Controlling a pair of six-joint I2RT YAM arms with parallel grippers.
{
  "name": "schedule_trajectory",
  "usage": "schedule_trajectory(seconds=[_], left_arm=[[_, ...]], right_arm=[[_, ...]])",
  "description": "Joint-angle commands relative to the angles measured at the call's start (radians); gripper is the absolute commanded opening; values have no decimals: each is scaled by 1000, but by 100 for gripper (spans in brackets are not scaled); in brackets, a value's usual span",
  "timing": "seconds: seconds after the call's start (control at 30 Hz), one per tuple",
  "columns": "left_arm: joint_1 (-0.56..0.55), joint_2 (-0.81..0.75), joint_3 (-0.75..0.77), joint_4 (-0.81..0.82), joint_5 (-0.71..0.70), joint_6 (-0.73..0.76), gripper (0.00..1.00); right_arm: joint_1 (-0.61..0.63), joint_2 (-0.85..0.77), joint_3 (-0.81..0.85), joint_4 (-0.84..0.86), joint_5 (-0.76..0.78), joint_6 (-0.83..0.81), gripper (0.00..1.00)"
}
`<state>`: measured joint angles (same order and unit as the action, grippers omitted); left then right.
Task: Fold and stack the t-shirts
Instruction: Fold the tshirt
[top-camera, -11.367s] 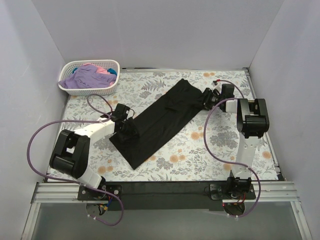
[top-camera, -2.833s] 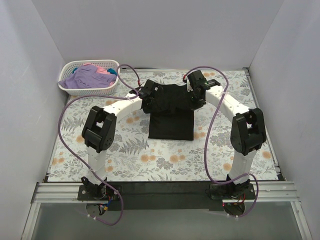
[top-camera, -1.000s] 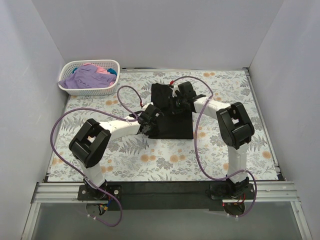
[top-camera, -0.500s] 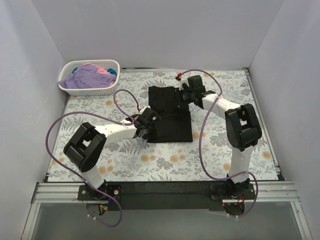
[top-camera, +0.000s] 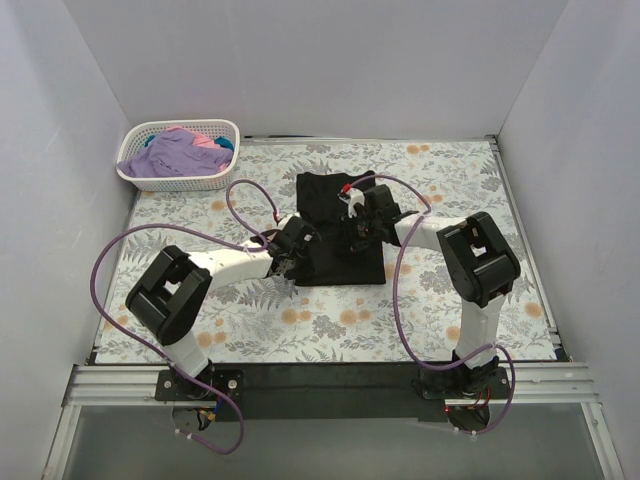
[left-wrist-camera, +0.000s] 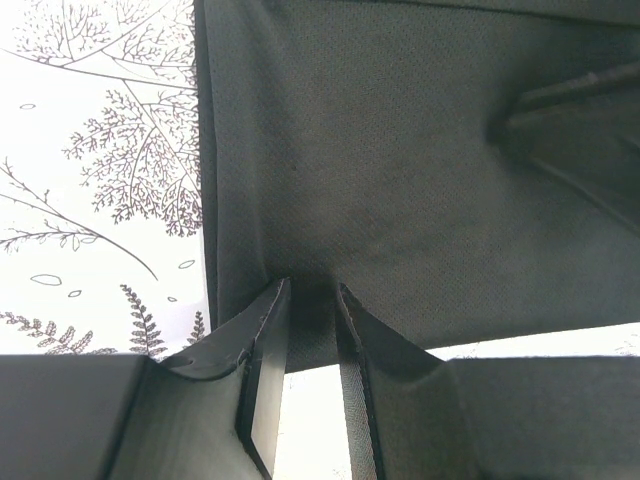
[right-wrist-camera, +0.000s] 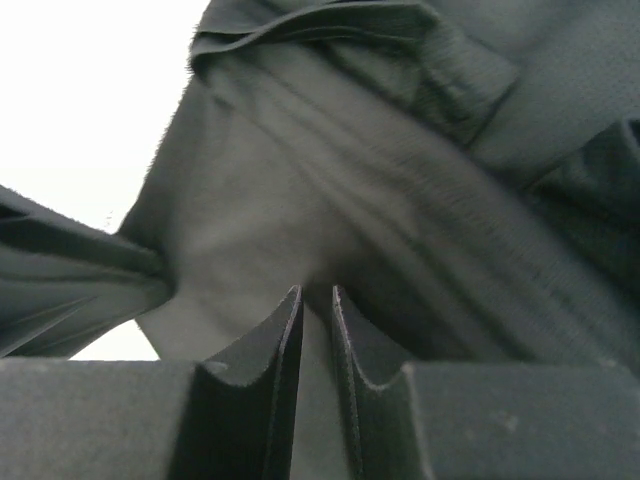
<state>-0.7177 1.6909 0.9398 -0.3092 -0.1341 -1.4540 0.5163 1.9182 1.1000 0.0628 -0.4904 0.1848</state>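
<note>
The black t-shirt (top-camera: 335, 200) lies folded into a rough rectangle at the middle of the floral table. My left gripper (top-camera: 297, 252) is at its near left edge; in the left wrist view (left-wrist-camera: 312, 290) the jaws stand narrow with the black cloth (left-wrist-camera: 400, 170) beneath them. My right gripper (top-camera: 353, 228) is over the shirt's middle; in the right wrist view (right-wrist-camera: 315, 292) the jaws are almost closed above the black cloth (right-wrist-camera: 330, 180). The lavender-purple t-shirt (top-camera: 170, 155), a pink one (top-camera: 205, 141) and a teal one (top-camera: 226, 144) lie heaped in the basket.
The white lattice basket (top-camera: 178, 180) stands at the far left corner. Purple cables loop from both arms over the floral tablecloth (top-camera: 300, 320). White walls close in the left, back and right sides.
My right gripper has moved from the shirt's far right edge toward the near side, onto the shirt's middle. The left gripper has stayed at the near left edge.
</note>
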Motion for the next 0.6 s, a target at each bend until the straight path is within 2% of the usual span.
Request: schedule_trajectory(seconds=[0.0, 0.3, 0.57], left_arm=[[-12, -17, -50, -74, 13, 1, 24], [-14, -25, -85, -77, 27, -6, 24], [-20, -46, -105, -79, 28, -12, 24]], right_arm=[[-6, 37, 56, 63, -8, 1, 24], [-16, 77, 104, 63, 29, -13, 24], [-38, 139, 213, 62, 75, -38, 23]])
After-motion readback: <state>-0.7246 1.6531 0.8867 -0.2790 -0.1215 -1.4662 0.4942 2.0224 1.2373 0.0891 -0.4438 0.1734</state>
